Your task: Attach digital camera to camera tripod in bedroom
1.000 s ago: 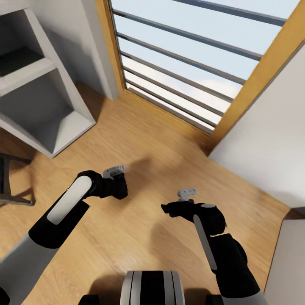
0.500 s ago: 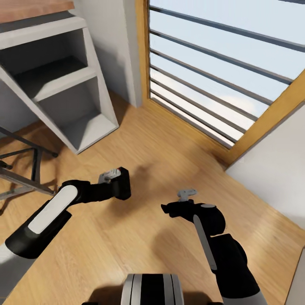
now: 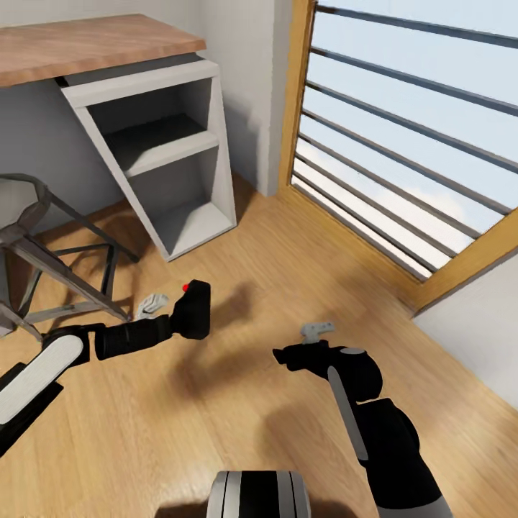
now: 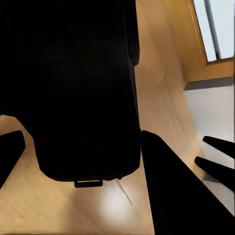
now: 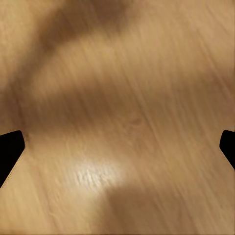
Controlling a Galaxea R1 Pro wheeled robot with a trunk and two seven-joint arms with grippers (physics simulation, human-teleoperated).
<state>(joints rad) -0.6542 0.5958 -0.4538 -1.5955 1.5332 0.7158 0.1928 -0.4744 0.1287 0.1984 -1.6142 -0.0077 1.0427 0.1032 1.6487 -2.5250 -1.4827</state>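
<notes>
the small black boxy digital camera [image 3: 193, 311] with a bright red round button [image 3: 186, 287] on its upper corner sits at the tip of the left gripper [image 3: 176, 316], held above the light wood plank floor [image 3: 288, 288]. in the left wrist view the camera body [image 4: 83, 93] fills the space between the two black fingers [image 4: 174, 191], with one finger touching its side, so the left gripper is clamped on the camera.

the right gripper [image 3: 289, 355] hangs over bare floor, well apart from the camera. in the right wrist view its two black fingertips [image 5: 10, 149] stand at opposite edges with only floor [image 5: 117, 117] between them: spread wide, holding nothing.

silver-grey metal legs with black braces [image 3: 54, 262] stand near the left forearm; which stand they belong to cannot be told. behind them is a white cube shelf [image 3: 169, 155] under a wooden top [image 3: 86, 47]. a tall wood-framed window [image 3: 403, 137] stands to the right of the shelf.
</notes>
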